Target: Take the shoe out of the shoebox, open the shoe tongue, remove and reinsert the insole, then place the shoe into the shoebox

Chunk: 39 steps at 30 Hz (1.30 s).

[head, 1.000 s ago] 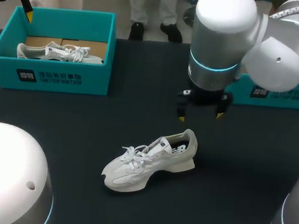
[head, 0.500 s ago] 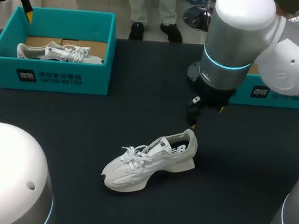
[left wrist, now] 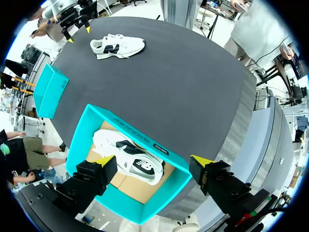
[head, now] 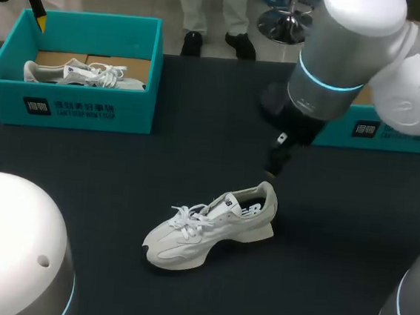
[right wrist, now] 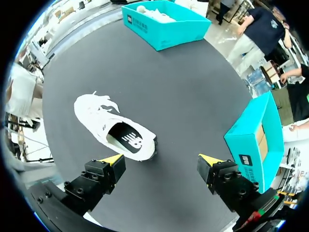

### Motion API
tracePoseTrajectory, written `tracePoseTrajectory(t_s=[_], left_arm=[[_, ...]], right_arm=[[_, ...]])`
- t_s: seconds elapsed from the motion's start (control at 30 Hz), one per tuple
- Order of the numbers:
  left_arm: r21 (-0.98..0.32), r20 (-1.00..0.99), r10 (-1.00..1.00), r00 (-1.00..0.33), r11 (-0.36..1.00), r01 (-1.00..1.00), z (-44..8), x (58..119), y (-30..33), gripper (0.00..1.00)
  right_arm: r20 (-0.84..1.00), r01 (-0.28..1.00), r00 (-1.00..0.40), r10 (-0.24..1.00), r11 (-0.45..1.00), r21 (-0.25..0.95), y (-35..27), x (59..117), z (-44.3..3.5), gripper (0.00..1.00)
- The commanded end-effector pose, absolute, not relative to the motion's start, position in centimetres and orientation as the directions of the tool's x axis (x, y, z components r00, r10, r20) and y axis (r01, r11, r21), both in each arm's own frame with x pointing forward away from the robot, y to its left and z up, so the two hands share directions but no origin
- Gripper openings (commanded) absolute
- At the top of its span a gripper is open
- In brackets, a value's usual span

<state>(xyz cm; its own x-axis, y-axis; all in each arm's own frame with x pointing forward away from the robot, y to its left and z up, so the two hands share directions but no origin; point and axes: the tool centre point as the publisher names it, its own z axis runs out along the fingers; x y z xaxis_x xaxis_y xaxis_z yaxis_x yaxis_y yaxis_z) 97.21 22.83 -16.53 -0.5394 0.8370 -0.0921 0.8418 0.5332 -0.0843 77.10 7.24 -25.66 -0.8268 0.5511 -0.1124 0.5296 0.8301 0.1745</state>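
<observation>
Jaws on the right spread wide — over shoe (right wrist: 108, 124)

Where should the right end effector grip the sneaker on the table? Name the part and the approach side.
Probably the heel collar, from above. The sneaker stands upright with its opening facing up, and its heel end is nearest the open right end effector, so one finger could go inside the collar and one outside.

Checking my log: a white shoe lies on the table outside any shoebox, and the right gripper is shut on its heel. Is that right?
No: the right wrist view shows the right gripper open, not shut on the white shoe. The rest holds.
</observation>
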Motion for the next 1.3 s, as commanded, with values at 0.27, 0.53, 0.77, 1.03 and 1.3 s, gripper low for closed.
tracePoseTrajectory(t_s=[0.27,0.53,0.77,1.03,1.3], left_arm=[[-0.081,-0.092,0.838,-0.539,0.533,0.842,-16.5,97.1,22.9,1.00],[-0.081,-0.092,0.838,-0.539,0.533,0.842,-16.5,97.1,22.9,1.00],[-0.081,-0.092,0.838,-0.539,0.533,0.842,-16.5,97.1,22.9,1.00],[-0.081,-0.092,0.838,-0.539,0.533,0.842,-16.5,97.1,22.9,1.00],[-0.081,-0.092,0.838,-0.539,0.533,0.842,-16.5,97.1,22.9,1.00]], right_arm=[[-0.094,0.162,-0.970,0.223,0.887,0.432,1.6,77.2,-26.4,1.00],[-0.096,0.129,-0.976,0.196,0.873,0.470,-0.1,76.6,-26.9,1.00],[-0.092,0.134,-0.976,0.196,0.880,0.455,-0.6,76.0,-27.5,1.00],[-0.092,0.134,-0.976,0.196,0.880,0.455,-0.6,76.0,-27.5,1.00],[-0.095,0.121,-0.977,0.191,0.863,0.491,-0.6,76.1,-27.6,1.00]])
